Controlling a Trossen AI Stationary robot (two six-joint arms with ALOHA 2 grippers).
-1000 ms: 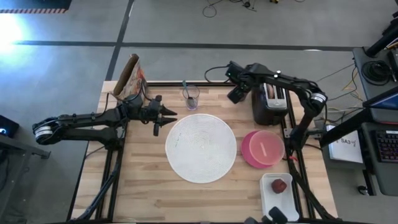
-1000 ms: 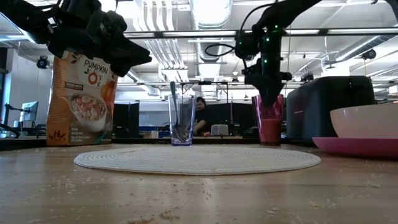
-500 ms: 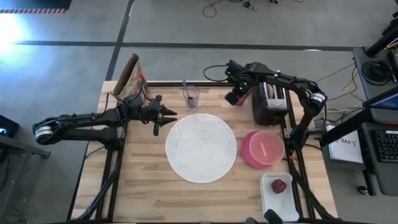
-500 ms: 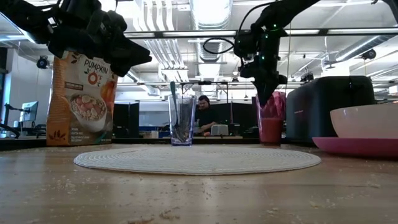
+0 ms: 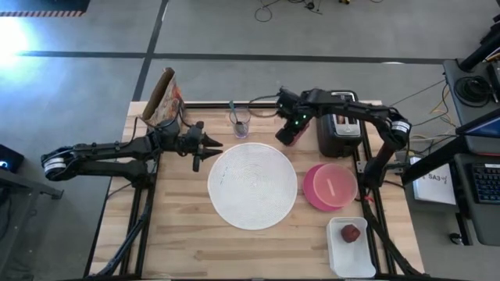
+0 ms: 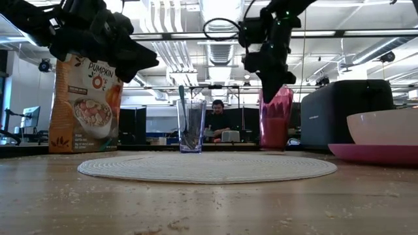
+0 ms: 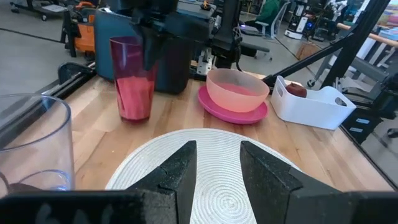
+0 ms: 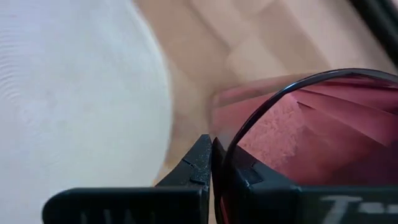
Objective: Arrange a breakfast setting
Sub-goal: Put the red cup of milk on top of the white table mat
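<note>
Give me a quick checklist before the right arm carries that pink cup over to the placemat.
1. Grip: right gripper pinches the rim of the pink cup: ok.
2. Cup lifted off the table: base looks near the wood: cannot tell.
3. Cup upright: it leans a little in the low view: not ok.
4. Landing spot: the white placemat has nothing on it: ok.
5. Path: the clear glass with a spoon stands beside the cup's route, apart from it: ok.
6. Left gripper hovers at the placemat's edge, holding nothing, away from the cup: ok.
</note>
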